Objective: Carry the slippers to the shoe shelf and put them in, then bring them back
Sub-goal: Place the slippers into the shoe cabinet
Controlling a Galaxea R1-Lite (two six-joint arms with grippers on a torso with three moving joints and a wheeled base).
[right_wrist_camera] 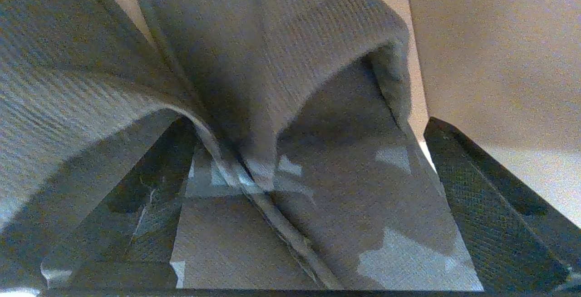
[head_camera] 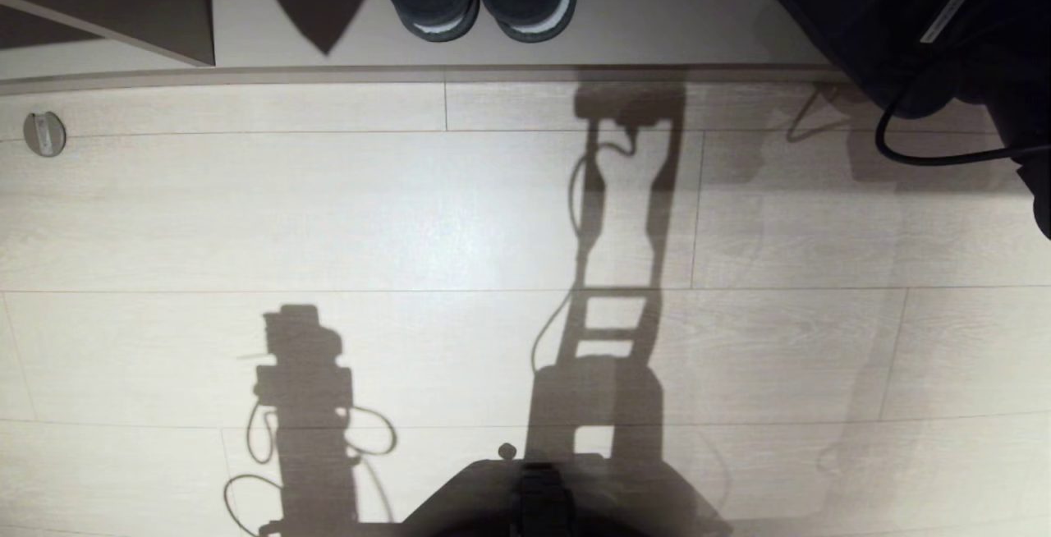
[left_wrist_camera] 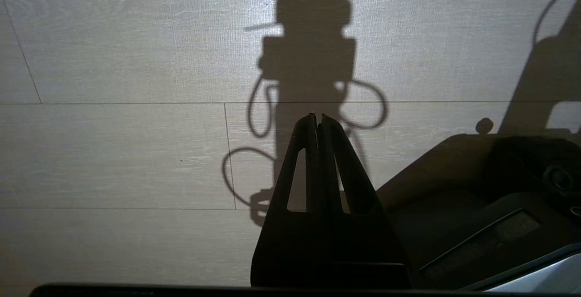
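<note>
Slippers (right_wrist_camera: pixel 272 61), the grey pair, lay side by side right between my right jaws, toes pointing away from me, heels nearest my wrist. My right gripper (right_wrist_camera: pixel 313 206) stood spread wide and pinched nothing. One finger (right_wrist_camera: pixel 150 188) seemed to sit in the mouth of one slipper; the other finger (right_wrist_camera: pixel 490 206) was outside the second slipper, beside a pale panel (right_wrist_camera: pixel 490 51) that I took for the shelf wall.

As I judged it, the step was a grip on both slippers at once. To do it well I needed to go in level and a little deeper, then close slowly so the soft uppers bunched together evenly and neither sole slid out. I also had to keep the outer finger off that panel.

My left gripper (left_wrist_camera: pixel 317 117) hung parked over the floor (left_wrist_camera: pixel 113 160), pressed together and empty.
</note>
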